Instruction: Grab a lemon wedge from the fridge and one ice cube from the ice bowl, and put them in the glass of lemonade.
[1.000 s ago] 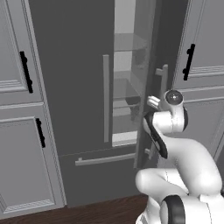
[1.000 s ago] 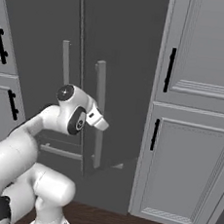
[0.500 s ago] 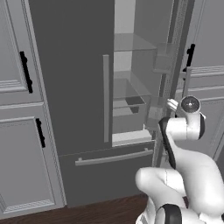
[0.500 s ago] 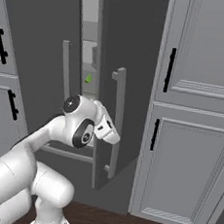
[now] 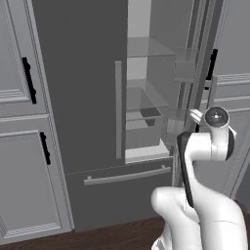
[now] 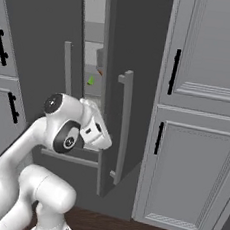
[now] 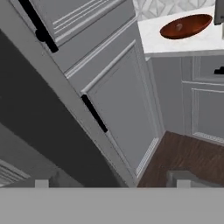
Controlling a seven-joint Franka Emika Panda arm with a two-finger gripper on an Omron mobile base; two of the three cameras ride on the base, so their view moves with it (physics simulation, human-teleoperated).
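The fridge (image 5: 73, 88) stands with its right door (image 6: 137, 64) swung out, showing pale glass shelves (image 5: 146, 97). Through the gap a tiny yellow-green lemon wedge (image 6: 91, 80) lies on a shelf. My gripper (image 7: 112, 181) is open, its two fingertips (image 7: 41, 183) far apart with nothing between them. It hangs low beside the open door, just left of that door's bar handle (image 6: 123, 128) and apart from it. The reddish-brown ice bowl (image 7: 186, 25) sits on a white counter (image 7: 153, 35) far off. The ice cube is too small to make out. The glass of lemonade is out of view.
Panelled grey cabinets with black handles (image 5: 29, 80) flank the fridge on both sides (image 6: 174, 70). The fridge's bottom drawer (image 5: 127, 176) is closed. Dark wood floor (image 7: 183, 153) runs below the cabinets. My own arm (image 5: 205, 195) rises in front of the fridge's lower right.
The right fridge door has swung further open. My gripper has opened and come off the door's handle, and the arm has drawn back to the right and lower.
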